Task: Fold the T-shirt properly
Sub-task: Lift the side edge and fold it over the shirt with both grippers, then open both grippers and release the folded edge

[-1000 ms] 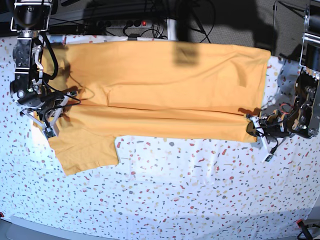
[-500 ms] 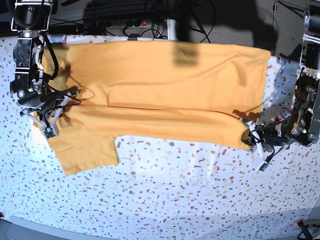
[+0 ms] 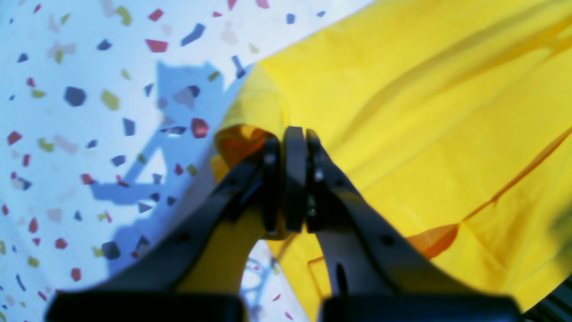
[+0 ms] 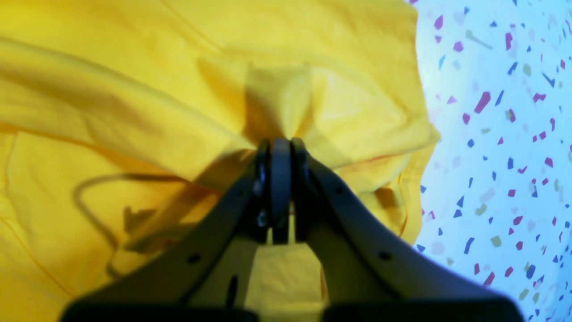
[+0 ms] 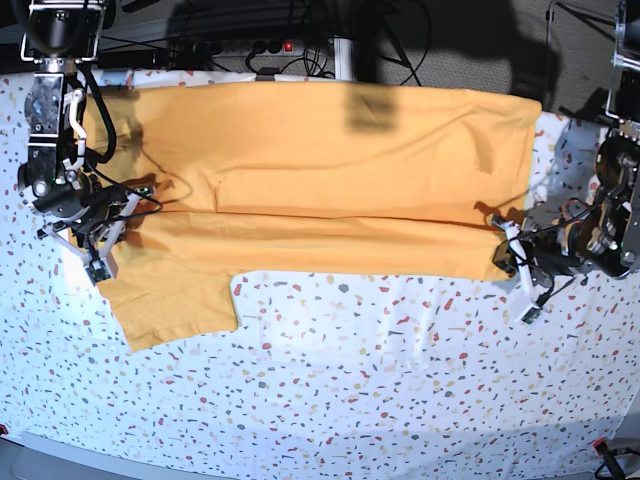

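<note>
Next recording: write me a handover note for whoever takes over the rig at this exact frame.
Left gripper: jaws shut on a corner of the T-shirt.
Right gripper: jaws shut on bunched fabric at the opposite end.
The T-shirt lies spread across the table, near long edge folded over lengthwise, one sleeve sticking out toward the front.
Left to do: carry on folding, tuck that sleeve, then release.

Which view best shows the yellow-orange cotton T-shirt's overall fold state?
Base view: the whole yellow-orange cotton T-shirt is visible, with one lengthwise fold and a sleeve sticking out. The left wrist view shows only a pinched corner, the right wrist view only bunched fabric at the fingers.
</note>
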`<action>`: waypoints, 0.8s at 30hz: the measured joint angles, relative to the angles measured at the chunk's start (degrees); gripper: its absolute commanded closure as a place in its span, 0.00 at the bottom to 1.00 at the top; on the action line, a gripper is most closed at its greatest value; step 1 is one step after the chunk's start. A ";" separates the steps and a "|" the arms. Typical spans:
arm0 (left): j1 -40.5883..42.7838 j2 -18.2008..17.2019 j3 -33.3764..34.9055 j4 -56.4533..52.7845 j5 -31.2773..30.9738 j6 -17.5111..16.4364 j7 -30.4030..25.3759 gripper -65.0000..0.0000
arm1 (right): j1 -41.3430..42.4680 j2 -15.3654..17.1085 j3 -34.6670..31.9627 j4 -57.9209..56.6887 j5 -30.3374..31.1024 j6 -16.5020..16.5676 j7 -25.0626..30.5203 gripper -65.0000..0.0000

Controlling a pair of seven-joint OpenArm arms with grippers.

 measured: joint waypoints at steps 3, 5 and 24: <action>0.02 -0.17 0.00 0.00 -0.02 0.00 0.00 1.00 | 0.00 0.00 0.00 0.00 0.00 0.00 -0.17 1.00; 0.02 -0.28 0.00 0.00 -0.02 0.00 0.00 1.00 | 0.00 0.00 0.00 0.00 0.00 0.00 -0.46 1.00; 4.44 -0.28 0.02 0.17 1.29 -0.17 -2.12 1.00 | 0.00 -0.02 0.22 0.00 0.00 0.00 -7.74 0.77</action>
